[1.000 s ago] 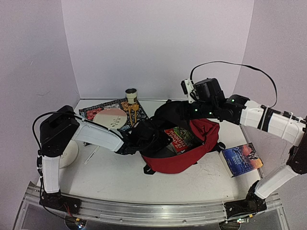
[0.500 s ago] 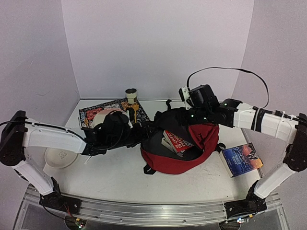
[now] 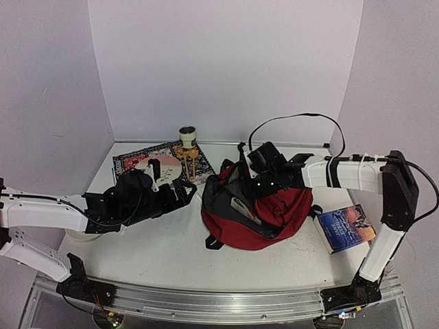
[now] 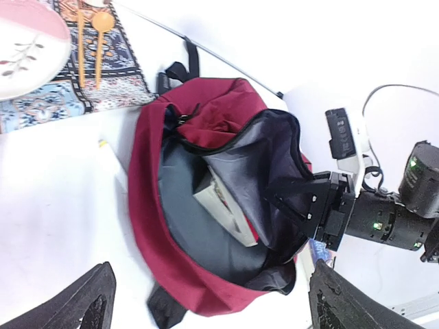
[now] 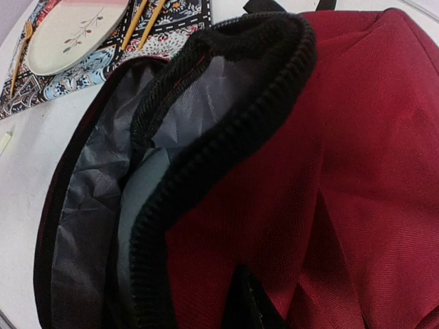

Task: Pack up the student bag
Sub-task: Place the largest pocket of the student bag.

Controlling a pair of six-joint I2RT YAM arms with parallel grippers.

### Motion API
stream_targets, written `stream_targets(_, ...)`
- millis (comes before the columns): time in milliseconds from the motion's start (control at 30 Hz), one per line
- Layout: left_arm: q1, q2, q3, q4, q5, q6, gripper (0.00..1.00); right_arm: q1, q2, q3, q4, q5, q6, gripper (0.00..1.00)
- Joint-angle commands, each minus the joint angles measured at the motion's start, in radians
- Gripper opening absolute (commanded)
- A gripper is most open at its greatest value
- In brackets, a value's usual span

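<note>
Pale lilac walls close in a white table (image 3: 171, 253). At the far left the left arm lies low over the tabletop, reaching toward the middle. Behind it a patterned placemat (image 3: 130, 161) lies flat at the back, and on it sits a pink-and-white plate (image 3: 159, 169) with a leaf sprig. Just right of the plate, a pair of wooden utensils (image 3: 188, 163) rests on the mat's right part. A small tan cylinder (image 3: 187, 135) stands upright at the mat's far corner.

The left gripper (image 3: 182, 194) hovers just left of the bag, its fingers spread wide and holding nothing.

The student bag (image 3: 274, 223) lies in the middle of the table, a dark-red backpack slumped flat with its main compartment gaping toward the left arm. The dark grey lining (image 4: 206, 240) is exposed. A book (image 4: 223, 209) sits inside against it, pale page edges showing. Black straps stick out at the far and near ends.

The right gripper (image 4: 281, 197) reaches in from the right, right at the upper flap of the opening. Whether its fingers are pinching the fabric or parted cannot be told.

At the far right, a blue-covered book (image 3: 346, 227) lies flat on the table, just beside the bag.
</note>
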Motion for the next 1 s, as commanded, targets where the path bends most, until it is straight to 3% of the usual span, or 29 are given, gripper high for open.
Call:
stream_targets(0,0.006,-0.061,-0.019,-0.055,-0.069,0.041,1.00,0.001,0.000,0.050,-0.070,-0.025,-0.007,0.38)
stream_targets(233,0.029,-0.105,-0.045,-0.089,-0.090,0.065,1.00,-0.003,-0.137,0.062,-0.169,-0.017,-0.032,0.80)
stream_targets(400,0.052,-0.137,-0.073,-0.099,-0.082,0.072,1.00,-0.027,-0.239,0.044,-0.259,0.001,-0.034,0.98)
stream_targets(767,0.093,-0.203,-0.100,-0.133,-0.087,0.102,1.00,-0.151,-0.457,-0.148,-0.355,0.028,0.052,0.98)
stream_targets(967,0.099,-0.200,-0.103,-0.134,-0.070,0.096,1.00,-0.321,-0.546,-0.293,-0.385,0.113,0.201,0.98)
